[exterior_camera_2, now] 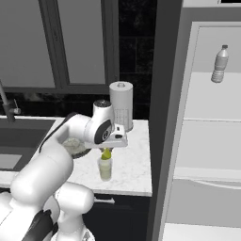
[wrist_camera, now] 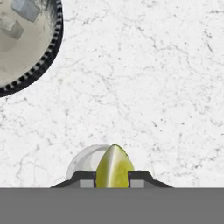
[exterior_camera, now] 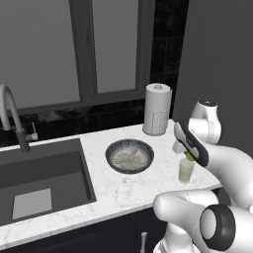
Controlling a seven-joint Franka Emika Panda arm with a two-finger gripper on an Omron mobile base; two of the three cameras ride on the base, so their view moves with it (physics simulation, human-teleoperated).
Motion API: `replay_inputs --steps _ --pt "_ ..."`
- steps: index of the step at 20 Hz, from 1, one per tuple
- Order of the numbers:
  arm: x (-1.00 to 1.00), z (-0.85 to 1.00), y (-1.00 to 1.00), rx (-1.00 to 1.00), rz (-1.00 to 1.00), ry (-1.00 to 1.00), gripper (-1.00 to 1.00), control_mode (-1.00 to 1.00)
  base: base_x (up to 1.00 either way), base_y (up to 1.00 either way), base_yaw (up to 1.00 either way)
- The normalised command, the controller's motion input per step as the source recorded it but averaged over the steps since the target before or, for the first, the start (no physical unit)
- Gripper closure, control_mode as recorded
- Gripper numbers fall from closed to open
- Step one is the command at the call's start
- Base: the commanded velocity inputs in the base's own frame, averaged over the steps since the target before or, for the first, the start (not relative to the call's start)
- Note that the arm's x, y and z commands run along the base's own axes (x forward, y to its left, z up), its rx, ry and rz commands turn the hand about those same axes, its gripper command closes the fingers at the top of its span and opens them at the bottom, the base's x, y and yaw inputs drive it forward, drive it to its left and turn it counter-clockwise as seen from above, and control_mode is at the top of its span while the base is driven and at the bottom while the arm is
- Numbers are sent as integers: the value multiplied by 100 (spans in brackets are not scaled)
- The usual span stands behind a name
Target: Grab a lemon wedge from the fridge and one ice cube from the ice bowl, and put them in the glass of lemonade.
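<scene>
Two small dark fingers (wrist_camera: 112,178) pinch the glossy yellow-green lemon wedge (wrist_camera: 114,167), its pointed tip hanging directly over the clear straight glass of lemonade (exterior_camera: 186,171) on the veined white marble bench (exterior_camera: 128,190). Just beside it sits the round, mottled dark ice bowl (exterior_camera: 129,156); a perforated white paper-towel roll (exterior_camera: 157,116) stands behind.
</scene>
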Motion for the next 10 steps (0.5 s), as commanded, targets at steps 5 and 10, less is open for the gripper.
replay_inputs --steps 5,10 --pt "-1 0 0 0 0 -4 100 -100 0 0 0" --pt "-6 0 1 0 0 -2 100 -100 0 0 0"
